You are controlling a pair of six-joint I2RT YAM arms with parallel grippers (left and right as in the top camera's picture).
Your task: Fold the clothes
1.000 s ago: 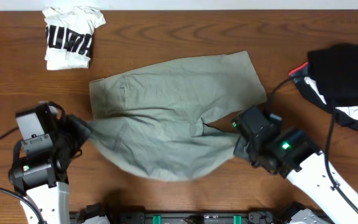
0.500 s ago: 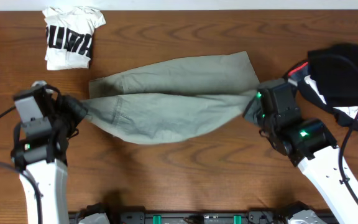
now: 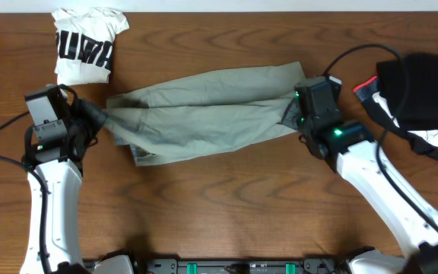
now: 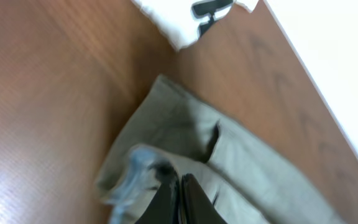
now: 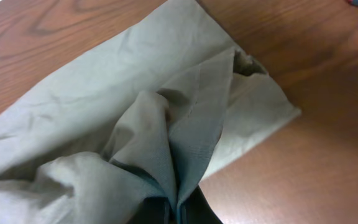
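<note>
Between white tee and dark garment heap, left pincer and right pincer tightly clamp both ends of the shorts.

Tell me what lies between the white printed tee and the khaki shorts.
Bare wood. In the overhead view a strip of table separates the white tee from the shorts, with nothing on it.

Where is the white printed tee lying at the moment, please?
In the overhead view, the white printed tee lies at the far left of the table, apart from the khaki shorts and beyond their left end.
</note>
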